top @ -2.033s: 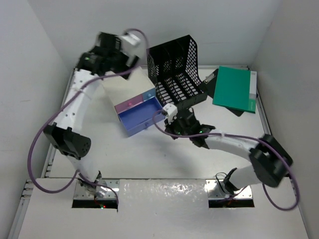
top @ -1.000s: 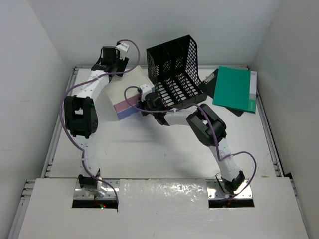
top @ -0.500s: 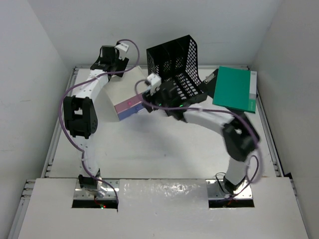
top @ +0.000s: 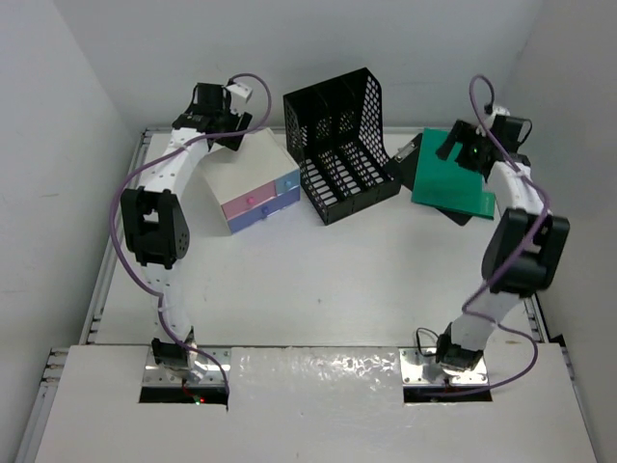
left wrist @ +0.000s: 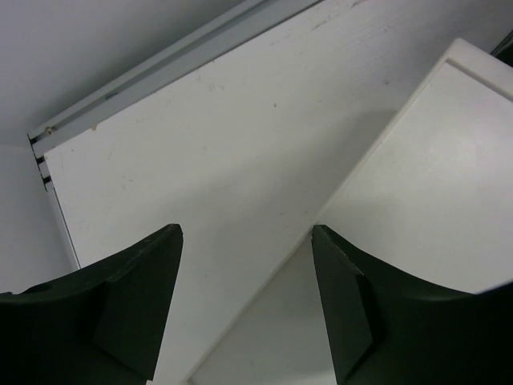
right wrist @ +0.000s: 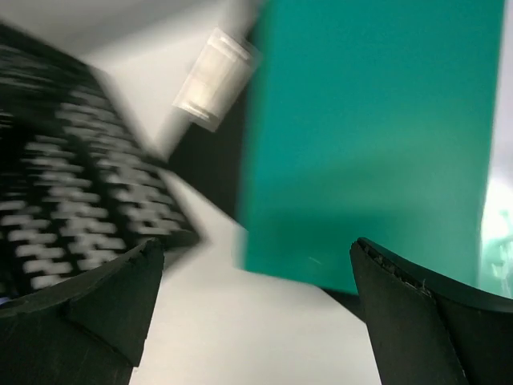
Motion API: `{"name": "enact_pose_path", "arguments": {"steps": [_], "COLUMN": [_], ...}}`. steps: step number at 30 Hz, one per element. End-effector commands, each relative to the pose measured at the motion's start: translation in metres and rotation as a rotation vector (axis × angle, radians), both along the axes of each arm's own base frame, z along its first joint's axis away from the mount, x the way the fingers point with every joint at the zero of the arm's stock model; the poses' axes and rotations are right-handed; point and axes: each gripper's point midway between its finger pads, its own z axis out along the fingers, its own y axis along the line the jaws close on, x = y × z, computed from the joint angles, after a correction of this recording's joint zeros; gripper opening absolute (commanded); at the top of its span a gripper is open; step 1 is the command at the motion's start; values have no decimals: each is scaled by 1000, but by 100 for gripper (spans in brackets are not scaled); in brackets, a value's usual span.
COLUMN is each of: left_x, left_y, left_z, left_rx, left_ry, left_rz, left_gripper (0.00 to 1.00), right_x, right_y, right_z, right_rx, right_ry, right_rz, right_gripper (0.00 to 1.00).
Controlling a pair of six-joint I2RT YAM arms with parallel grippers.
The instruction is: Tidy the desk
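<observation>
Desk (top: 318,280): a large flat white tabletop with a thin pale metal rim. It fills the floor of the enclosure and is shut in by plain white walls (top: 289,48) on the left, far and right sides. Faint scuffs and specks are seen on its surface in the left wrist view. A white panel (top: 96,405) lies along the near edge, where both arm bases are bolted.

Far left: a cream-topped drawer box (top: 253,183) is set at an angle, its pink and blue fronts turned towards the near side. Just to its right a black mesh file rack (top: 342,145) is stood; contact between the two cannot be judged.

Far right: a green folder (top: 453,174) is laid flat on a dark clipboard (top: 413,166).

Left gripper (left wrist: 246,230): held over the far-left edge of the box, jaws spread, nothing pinched.

Right gripper (right wrist: 258,245): held above the folder, jaws spread wide, nothing between them. The right wrist view is blurred.

Purple cables (top: 120,222) are looped along both arms.
</observation>
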Motion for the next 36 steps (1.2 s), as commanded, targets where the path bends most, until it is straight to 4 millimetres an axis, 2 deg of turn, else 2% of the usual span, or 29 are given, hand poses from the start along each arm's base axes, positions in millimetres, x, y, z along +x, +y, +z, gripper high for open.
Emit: {"name": "enact_pose_path", "arguments": {"steps": [1, 2, 3, 5, 6, 7, 9, 10, 11, 15, 18, 19, 21, 23, 26, 31, 32, 34, 36], "left_x": [-10, -11, -12, -16, -17, -20, -24, -28, -30, -38, -39, -40, -43, -45, -48, -50, -50, -51, -52], "left_y": [-8, -9, -14, -14, -15, -14, -21, -18, -22, -32, -38, -38, -38, -37, -36, -34, -34, -32, -30], "left_z": [13, 12, 13, 13, 13, 11, 11, 11, 11, 17, 21, 20, 19, 19, 17, 15, 14, 13, 7], "left_rx": [-17, -15, -27, -22, -14, -3, 14, 36, 41, 42, 49, 55, 60, 66, 69, 78, 83, 92, 103], "left_ry": [8, 11, 14, 19, 23, 30, 35, 37, 40, 33, 24, 28, 35, 31, 36, 41, 42, 42, 54], "left_rz": [-23, -26, -47, -52, -57, -56, -81, -65, -75, -106, -115, -114, -117, -118, -121, -120, -122, -116, -116], "left_gripper": [64, 65, 65, 65, 65, 66, 66, 66, 67, 68, 68, 68, 68, 68, 69, 68, 69, 69, 69], "right_x": [-7, -1, -1, 0, -5, -5, -8, -17, -20, -34, -22, -13, -4, -5, -15, -47, -46, -46, -35], "right_y": [-47, -60, -80, -97, -113, -117, -119, -121, -122, -121, -117, -119, -127, -130, -134, -154, -157, -166, -170], "right_z": [-60, -60, -68, -75, -76, -75, -78, -89, -90, -122, -138, -134, -140, -147, -146, -122, -120, -130, -130], "right_rx": [32, -5, -44, -112, -151, -168, -180, -184, -190, -162, -96, -89, -94, -93, -135, -235, -231, -222, -210], "right_ry": [210, 219, 247, 241, 246, 235, 240, 271, 263, 241, 178, 144, 158, 174, 196, 192, 182, 208, 204], "right_rz": [-160, -177, -239, -285, -346, -365, -378, -400, -416, -486, -488, -486, -490, -486, -493, -596, -596, -605, -578], "right_gripper": [95, 96, 97, 98, 99, 99, 99, 99, 99, 99, 99, 99, 99, 99, 98, 99, 99, 99, 99]}}
